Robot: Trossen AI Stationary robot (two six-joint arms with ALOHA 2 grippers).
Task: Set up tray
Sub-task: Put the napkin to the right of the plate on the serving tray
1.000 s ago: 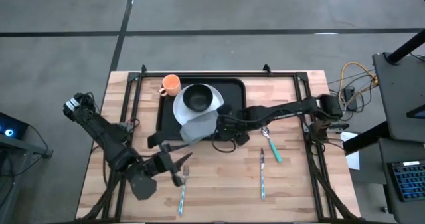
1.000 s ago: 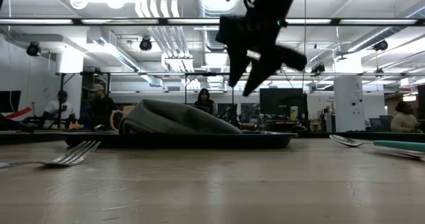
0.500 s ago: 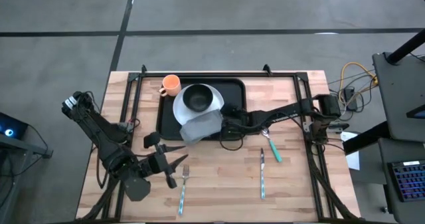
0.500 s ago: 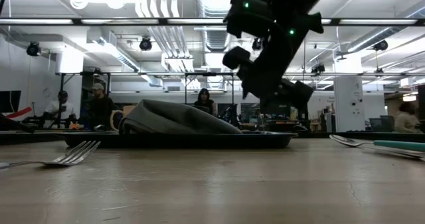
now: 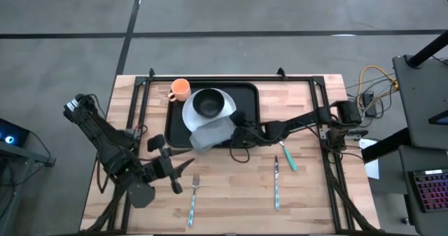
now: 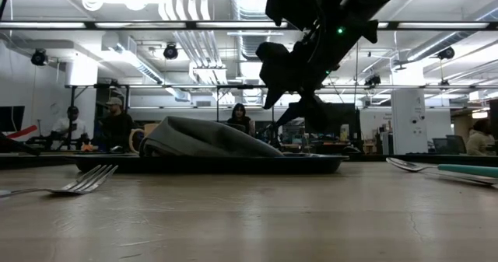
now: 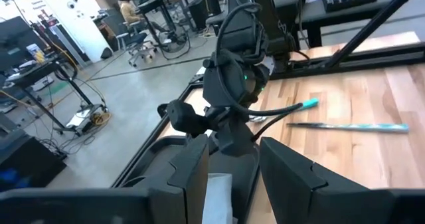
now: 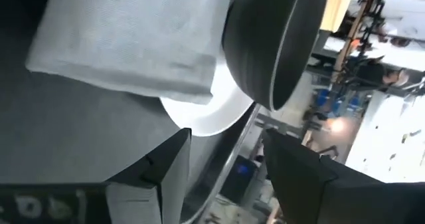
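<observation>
Tray [image 5: 248, 96] sits at worktop's [image 5: 308, 194] far centre. Judged stiff, light, slick plastic; best grip at raised rim, not flat floor.

Holds white plate [image 5: 227, 104] with dark bowl [image 5: 208, 103], orange cup [image 5: 180, 89], grey napkin [image 5: 213, 133] overlapping plate.

Right hand [image 5: 243, 134] beside napkin, fingers apart, empty. Left hand [image 5: 180, 167] near fork [image 5: 194, 197], part-open, empty.

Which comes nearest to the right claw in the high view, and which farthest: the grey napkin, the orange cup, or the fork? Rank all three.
Measured from the right claw:
1. Grey napkin, right beside it, overlapping the tray's front rim.
2. Orange cup, at the tray's back left corner.
3. Fork, on the table's front left.
</observation>
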